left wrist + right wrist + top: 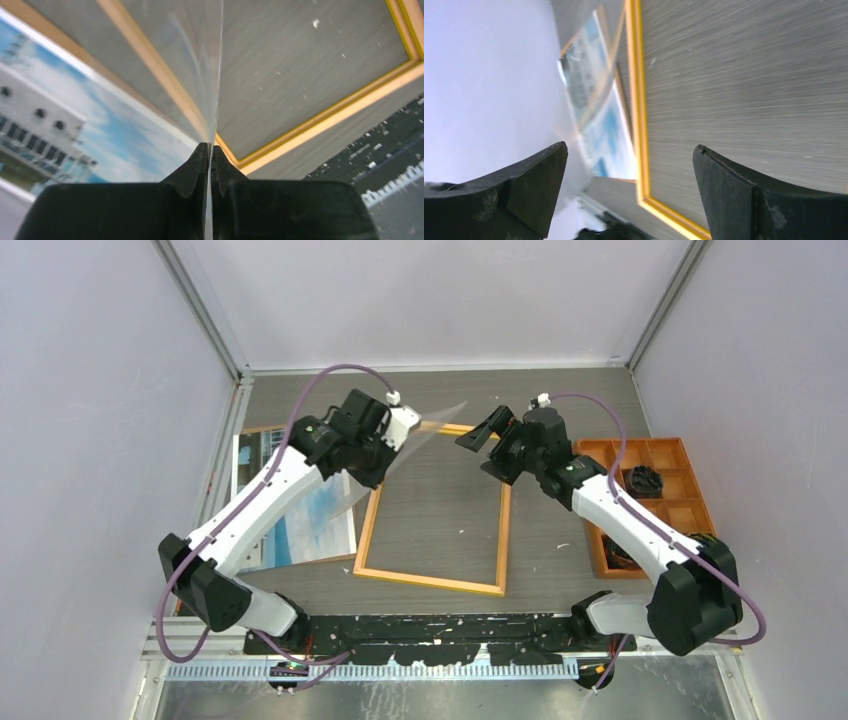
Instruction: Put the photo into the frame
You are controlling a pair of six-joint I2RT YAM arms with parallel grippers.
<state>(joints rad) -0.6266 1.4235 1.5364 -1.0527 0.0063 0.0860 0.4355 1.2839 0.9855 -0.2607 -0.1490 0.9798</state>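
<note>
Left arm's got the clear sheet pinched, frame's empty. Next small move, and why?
Probably tilt the clear sheet down into the frame: the left gripper holds it raised over the frame's left rail, the opening is empty, the right gripper is open nearby, and the photo lies flat beside it.

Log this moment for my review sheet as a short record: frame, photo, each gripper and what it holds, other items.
frame: flat on the table, opening empty, tabletop showing through
photo: picture side up, beside the frame's left edge, partly under the left arm
left gripper: shut on a thin clear sheet, seen edge-on, raised over the frame's far left corner
right gripper: open, holding nothing, above the frame's far right corner
other: orange tray right of the frame, dark items inside
</note>
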